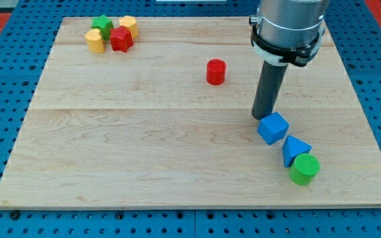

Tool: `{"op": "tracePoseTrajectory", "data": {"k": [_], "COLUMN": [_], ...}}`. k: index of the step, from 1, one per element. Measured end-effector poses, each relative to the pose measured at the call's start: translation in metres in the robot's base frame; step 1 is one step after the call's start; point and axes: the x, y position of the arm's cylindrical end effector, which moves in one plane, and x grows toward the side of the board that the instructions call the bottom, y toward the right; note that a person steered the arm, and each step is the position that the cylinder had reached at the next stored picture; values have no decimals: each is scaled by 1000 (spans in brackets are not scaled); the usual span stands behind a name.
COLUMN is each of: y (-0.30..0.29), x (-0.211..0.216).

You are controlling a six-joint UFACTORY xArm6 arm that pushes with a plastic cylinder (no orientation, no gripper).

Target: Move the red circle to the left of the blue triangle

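Note:
The red circle (215,71) stands on the wooden board (144,145), right of centre in the upper half. The blue triangle (296,149) lies at the lower right, touching a green circle (305,168) below it and a blue cube (273,128) at its upper left. My tip (264,116) rests on the board just above the blue cube's upper left edge, touching or nearly touching it. The tip is to the right of and below the red circle, well apart from it.
A cluster sits at the view's top left: a green star (101,26), a red star (121,39), a yellow block (94,41) and another yellow block (128,25). The arm's grey body (290,26) hangs over the upper right.

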Motion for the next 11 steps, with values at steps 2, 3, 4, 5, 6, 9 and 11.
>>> {"op": "tracePoseTrajectory", "data": {"k": [2,3,4,5,6,9,11], "y": [13,3,-32,-61,-40,-149,-127], "x": [5,15,-5,-47,-63,-90,-81]}}
